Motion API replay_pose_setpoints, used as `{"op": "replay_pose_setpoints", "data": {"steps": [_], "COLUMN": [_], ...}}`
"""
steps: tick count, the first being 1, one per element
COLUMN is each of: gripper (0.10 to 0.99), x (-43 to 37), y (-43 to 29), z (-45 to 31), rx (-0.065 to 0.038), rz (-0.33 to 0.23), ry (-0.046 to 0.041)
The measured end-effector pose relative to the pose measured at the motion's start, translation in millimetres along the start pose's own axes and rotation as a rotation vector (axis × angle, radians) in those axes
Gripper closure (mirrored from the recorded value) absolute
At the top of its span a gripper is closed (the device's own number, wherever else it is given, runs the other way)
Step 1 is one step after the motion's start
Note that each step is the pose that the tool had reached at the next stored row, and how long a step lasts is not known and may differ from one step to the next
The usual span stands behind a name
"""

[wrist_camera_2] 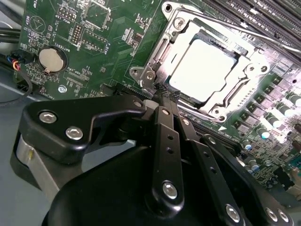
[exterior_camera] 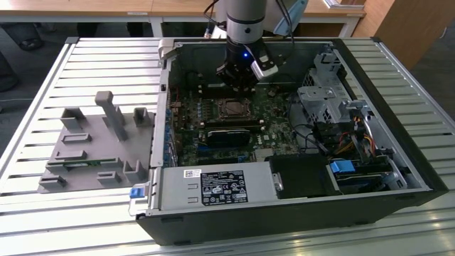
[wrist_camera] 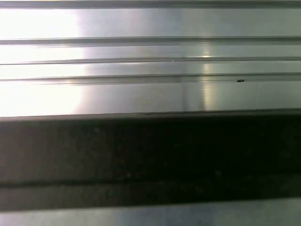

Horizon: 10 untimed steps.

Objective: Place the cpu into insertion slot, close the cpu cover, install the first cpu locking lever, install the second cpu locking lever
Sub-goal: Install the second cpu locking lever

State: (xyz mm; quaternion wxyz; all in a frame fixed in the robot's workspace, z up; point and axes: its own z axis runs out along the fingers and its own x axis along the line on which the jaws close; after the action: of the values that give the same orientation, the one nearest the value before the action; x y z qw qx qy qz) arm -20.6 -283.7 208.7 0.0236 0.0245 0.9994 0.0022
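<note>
Jaws (wrist_camera_2: 164, 96) were clenched, their two black fingertips (wrist_camera_2: 162, 90) pressed together with nothing between them, at the edge of the insertion slot (wrist_camera_2: 207, 66). Just beyond the tips the cpu (wrist_camera_2: 203, 69) lay flat in that socket, its pale metal top showing through the square window of the cpu cover (wrist_camera_2: 251, 77), which was down over it. One thin locking lever (wrist_camera_2: 149, 84) ended right beside the tips, by a corner screw of the frame. Green motherboard (wrist_camera_2: 108, 33) spread away from the jaws, with a coin cell (wrist_camera_2: 51, 59) off to one side. From the exterior view the jaws (exterior_camera: 235, 88) hung inside the open computer case (exterior_camera: 284, 213), directly over the socket (exterior_camera: 233, 109), on a slatted metal surface (exterior_camera: 71, 224) beside a grey fixture (exterior_camera: 92, 144).
</note>
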Motion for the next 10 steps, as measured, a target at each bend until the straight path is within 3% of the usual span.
{"op": "replay_pose_setpoints", "data": {"steps": [10], "gripper": [0.98], "x": [-0.2], "y": [-4.3], "z": [0.0], "rx": [0.0], "rz": [0.0], "ry": [0.0]}}
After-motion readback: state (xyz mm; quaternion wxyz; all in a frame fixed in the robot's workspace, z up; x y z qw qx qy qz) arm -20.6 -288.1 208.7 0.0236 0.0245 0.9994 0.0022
